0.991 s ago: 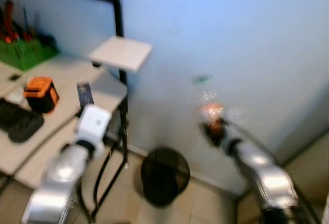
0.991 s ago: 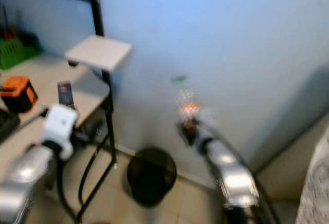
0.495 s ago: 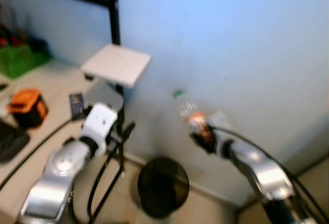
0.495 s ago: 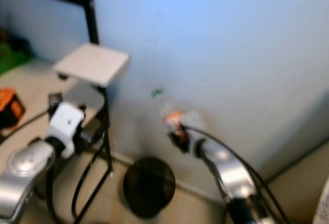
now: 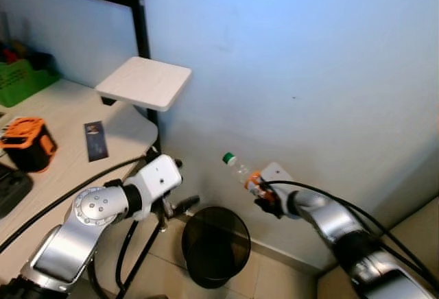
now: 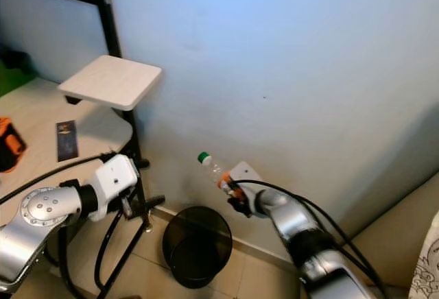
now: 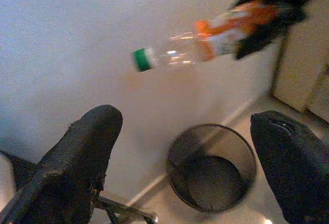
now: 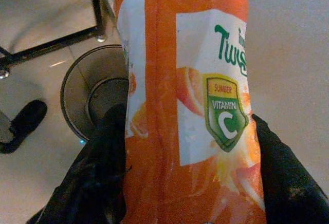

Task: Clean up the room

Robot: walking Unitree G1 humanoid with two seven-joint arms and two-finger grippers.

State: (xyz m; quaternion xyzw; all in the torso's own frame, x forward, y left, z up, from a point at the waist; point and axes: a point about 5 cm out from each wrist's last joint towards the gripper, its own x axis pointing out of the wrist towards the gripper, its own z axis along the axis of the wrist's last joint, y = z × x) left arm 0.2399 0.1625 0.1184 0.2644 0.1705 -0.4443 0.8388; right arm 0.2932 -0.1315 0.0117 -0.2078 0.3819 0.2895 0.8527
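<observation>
Wall (image 5: 309, 52): one, pale blue, plain, backing the whole scene.

Surface (image 5: 62, 169): one, light-topped, at the robot's left, its rounded corner ending short of the waste bin. On it: one orange-and-black box (image 5: 27, 143), one small dark card (image 5: 96, 140), one green basket (image 5: 24, 83) at the far edge by the wall.

Black frame post (image 5: 140, 38): one, upright against the wall, carrying one small white square shelf (image 5: 145, 83) that juts out above the surface's corner.

Waste bin (image 5: 216, 245): one, round, black mesh, standing on the tiled floor (image 5: 274, 282) just beside the wall, mouth open upward; bare floor around its near side.

Left claw (image 7: 190, 157): one, fingers spread wide apart, holding nothing, low beside the surface's corner and facing the bin.

Right claw (image 5: 264, 199): one, clenched around the bottle's orange-labelled body, held out near the wall, above the bin and slightly to its right.

Bottle (image 5: 241, 173): one, clear plastic with an orange label (image 8: 190, 106) and a green cap (image 5: 228, 157), tilted with the cap up and toward the robot's left, clear of the wall and the bin's rim.
</observation>
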